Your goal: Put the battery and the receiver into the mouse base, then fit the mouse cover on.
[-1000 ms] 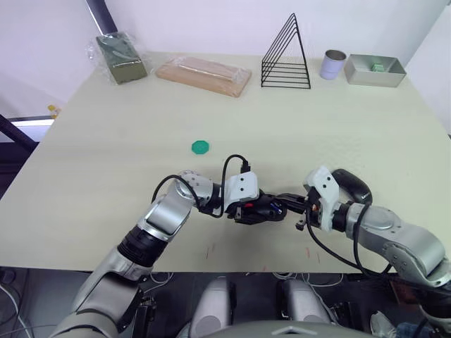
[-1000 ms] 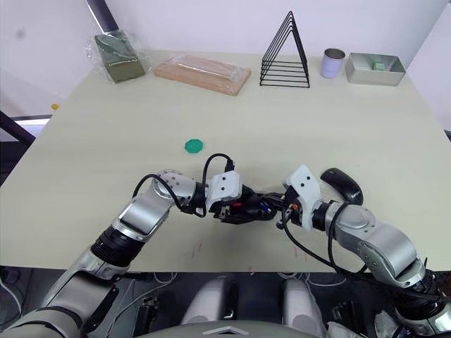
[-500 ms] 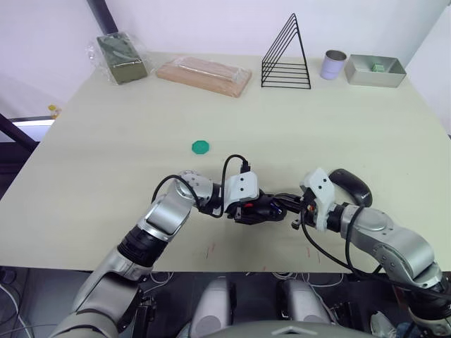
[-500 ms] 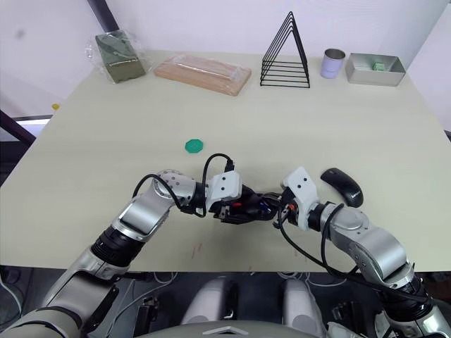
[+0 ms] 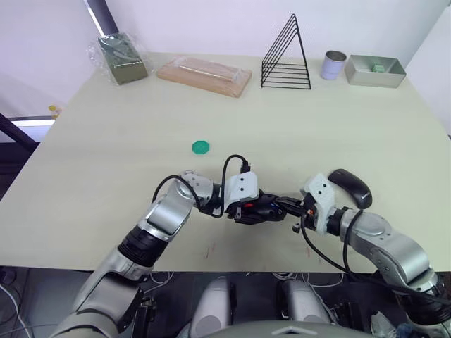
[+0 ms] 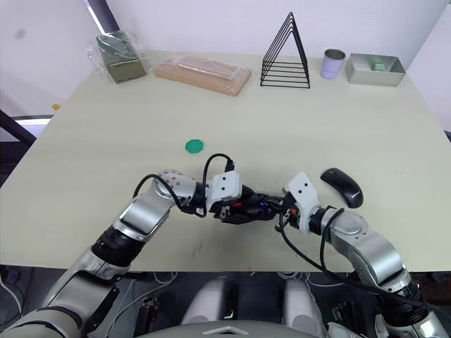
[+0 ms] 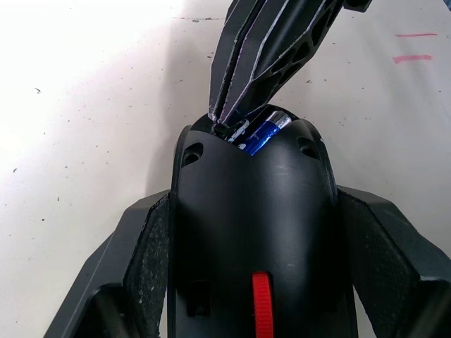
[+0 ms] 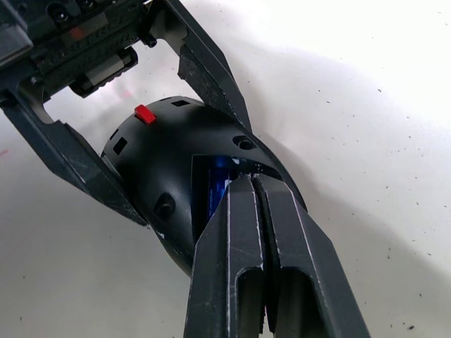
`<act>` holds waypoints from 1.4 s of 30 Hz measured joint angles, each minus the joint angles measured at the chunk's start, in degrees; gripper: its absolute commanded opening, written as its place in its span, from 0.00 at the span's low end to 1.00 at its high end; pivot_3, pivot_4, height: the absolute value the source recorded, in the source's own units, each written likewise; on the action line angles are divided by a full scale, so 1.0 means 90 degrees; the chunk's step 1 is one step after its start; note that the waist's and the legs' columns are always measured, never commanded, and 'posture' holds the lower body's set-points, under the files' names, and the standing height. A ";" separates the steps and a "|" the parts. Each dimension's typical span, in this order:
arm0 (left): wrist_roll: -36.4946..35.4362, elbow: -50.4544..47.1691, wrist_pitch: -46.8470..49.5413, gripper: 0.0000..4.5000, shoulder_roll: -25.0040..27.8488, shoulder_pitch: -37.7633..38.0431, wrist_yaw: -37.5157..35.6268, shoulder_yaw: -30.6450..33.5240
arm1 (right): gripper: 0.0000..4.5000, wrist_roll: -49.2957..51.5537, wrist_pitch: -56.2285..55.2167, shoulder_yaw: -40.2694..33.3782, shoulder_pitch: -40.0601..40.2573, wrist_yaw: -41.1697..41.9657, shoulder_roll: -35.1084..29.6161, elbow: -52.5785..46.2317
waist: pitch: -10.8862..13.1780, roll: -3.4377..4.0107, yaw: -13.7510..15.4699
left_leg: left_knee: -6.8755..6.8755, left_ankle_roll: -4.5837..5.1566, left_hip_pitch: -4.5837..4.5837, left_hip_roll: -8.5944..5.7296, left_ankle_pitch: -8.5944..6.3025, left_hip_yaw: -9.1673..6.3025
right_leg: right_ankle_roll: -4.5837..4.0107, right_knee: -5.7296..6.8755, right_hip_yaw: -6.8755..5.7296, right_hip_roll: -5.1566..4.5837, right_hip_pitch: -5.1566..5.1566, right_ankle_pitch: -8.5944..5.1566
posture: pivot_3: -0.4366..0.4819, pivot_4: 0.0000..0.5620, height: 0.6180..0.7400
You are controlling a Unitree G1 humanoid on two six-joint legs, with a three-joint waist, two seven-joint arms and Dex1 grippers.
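- Head camera views: a pale matte table [image 5: 106, 176] holds, near its front edge at centre, the mouse base [image 5: 259, 209], a black oval plastic body with a red part inside. The left gripper [image 5: 262, 210] clamps it from both sides.
- The right gripper [image 5: 287, 205] reaches in from the right, its two black fingers pressed together, tips at the right end of the mouse base.
- The mouse cover [image 5: 350, 187], a smooth glossy black curved shell, lies on the table just right of and beyond the right gripper, apart from it.
- A flat round green disc [image 5: 201, 146] lies left of centre. Along the far edge: a dark green block in clear wrap [image 5: 121, 58], a tan wooden board in plastic [image 5: 204, 74], a black wire triangular rack [image 5: 287, 58], a grey metal cup [image 5: 333, 64] and a grey metal tray [image 5: 375, 70].
- Left wrist view: rough-padded fingers [image 7: 144, 264] grip the matte base on each side. A red wheel [image 7: 262, 313] sits in its top. The battery [image 7: 266, 131], a slim blue cylinder with a silver tip, lies in the open compartment, where the closed ribbed fingertips [image 7: 232, 113] of the right gripper touch.
- Right wrist view: closed fingertips [image 8: 246, 184] rest at the compartment edge, blue showing just beside them.
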 measured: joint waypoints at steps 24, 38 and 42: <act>0.0006 0.0103 -0.0002 0.68 -0.0092 -0.0024 0.0053 -0.0002 | 0.99 0.1363 -0.0409 -0.2950 0.2528 0.1426 -0.1115 -0.1384 | -0.0014 0.0016 0.0099 | 0.0010 0.0003 0.0007 -0.0001 0.0002 -0.0001 | 0.0004 0.0002 0.0008 0.0007 0.0012 0.0002 | 0.48 0.27 1.00; -0.0024 0.0338 -0.0190 0.99 -0.0210 -0.0059 0.0137 0.0060 | 1.00 0.1370 -0.0788 -0.3373 0.3132 0.1708 -0.1154 -0.1622 | -0.0014 0.0017 0.0105 | 0.0015 0.0004 0.0007 0.0000 0.0003 0.0001 | 0.0004 0.0001 0.0013 0.0009 0.0013 0.0002 | 0.48 0.27 1.00; -0.0448 0.0163 0.0011 0.99 -0.0100 0.0007 0.0050 0.0508 | 1.00 0.1441 -0.0770 -0.3468 0.3253 0.1643 -0.1136 -0.1622 | -0.0014 0.0017 0.0101 | 0.0015 0.0004 0.0007 0.0008 0.0003 0.0001 | 0.0004 0.0001 0.0013 0.0009 0.0013 0.0003 | 0.48 0.27 1.00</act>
